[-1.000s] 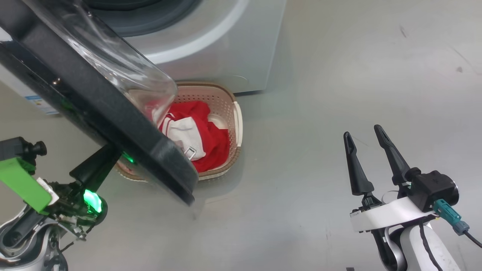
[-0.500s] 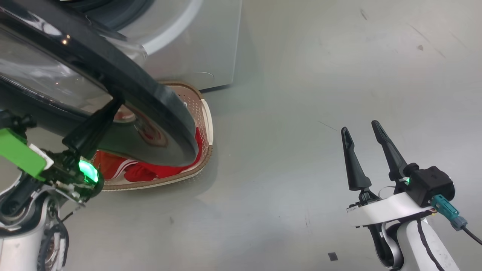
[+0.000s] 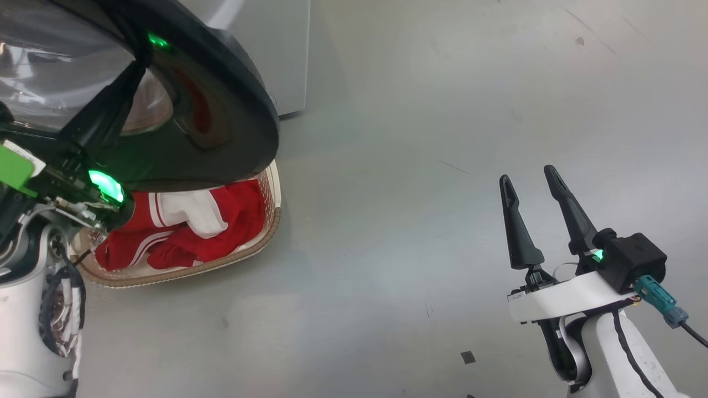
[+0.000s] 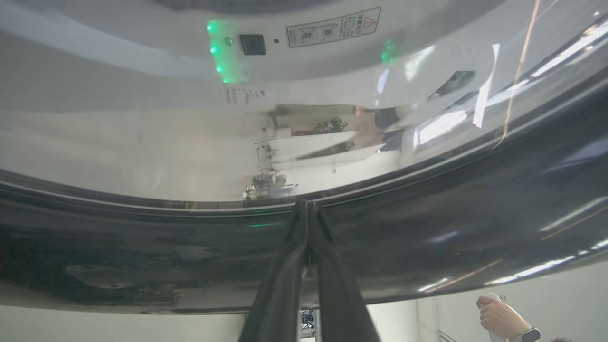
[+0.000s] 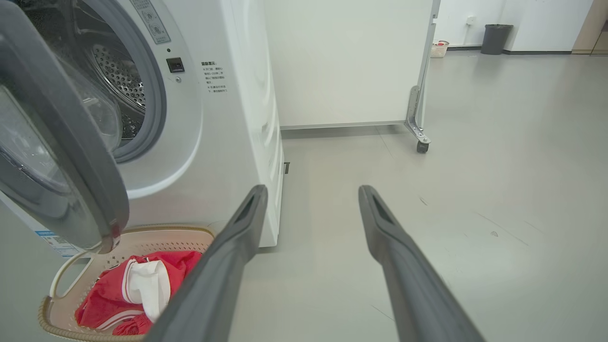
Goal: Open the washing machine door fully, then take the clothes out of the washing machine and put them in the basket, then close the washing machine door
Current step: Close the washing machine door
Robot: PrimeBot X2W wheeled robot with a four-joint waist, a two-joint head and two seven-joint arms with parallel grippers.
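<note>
Against the washing machine door [image 4: 427, 247] I held my left gripper [image 4: 308, 206] pinched together, empty; closing it, I judged, needed a firm push to latch.

The left gripper [image 3: 141, 59] is pointing toward one o'clock with its fingers pressed together. The right gripper [image 3: 526, 176] is hovering at four o'clock, fingers spread wide.

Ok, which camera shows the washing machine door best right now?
Right wrist view: the washing machine door stands part-open, side-on, in front of the drum. Head view gives its glossy outer face from above. Left wrist view is a close-up of its black rim, the shut left claw against it.
</note>
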